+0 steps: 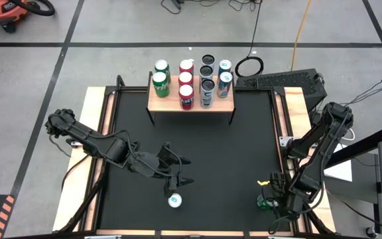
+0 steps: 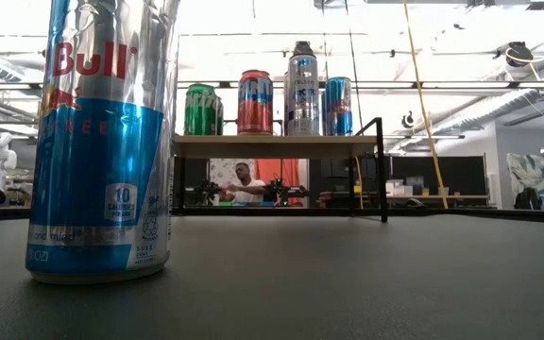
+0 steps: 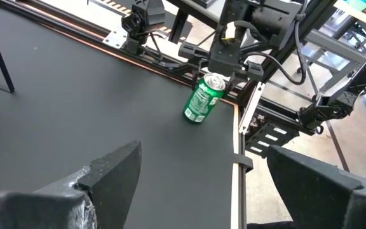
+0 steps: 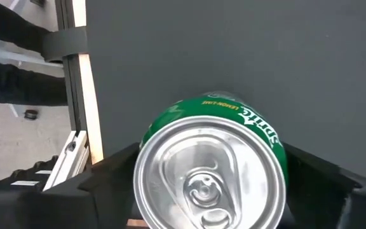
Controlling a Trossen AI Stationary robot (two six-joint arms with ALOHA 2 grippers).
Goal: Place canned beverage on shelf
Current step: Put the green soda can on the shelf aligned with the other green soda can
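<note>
- The green can (image 1: pixel 266 200) stands upright at the lower right of the high view, close to the black table's (image 1: pixel 224 159) right edge; the left wrist view shows it (image 3: pixel 203 100) just inside that edge.
- The right gripper (image 1: pixel 275 192) is down over this can. In the right wrist view the can's silver top (image 4: pixel 210 172) fills the middle, with a dark finger (image 4: pixel 110 175) on each side of it, so the can sits between the jaws.
- Whether the fingers press the can or stand just off it I cannot tell; the view looks straight down onto the lid and hides any contact.
- I judge the step in hand to be the grasp: the can is bracketed but not yet lifted.
- The next move calls for a firm pinch on the can wall, then a straight lift before travelling toward the top of the high view.
- The shelf (image 1: pixel 191 103) stands at the top centre, well apart from the can, and it already bears rows of cans (image 1: pixel 186 81). Bare board shows only at its edges, so placing will need care not to knock a neighbour.
- A blue and silver can (image 1: pixel 174 200) stands at the lower centre, looming at the left of the low view (image 2: pixel 102 142).
- The left gripper (image 1: pixel 179 174) hovers just beside that can with its jaws spread wide, holding nothing.
- A person (image 2: pixel 244 184) shows far behind the shelf legs in the low view.
</note>
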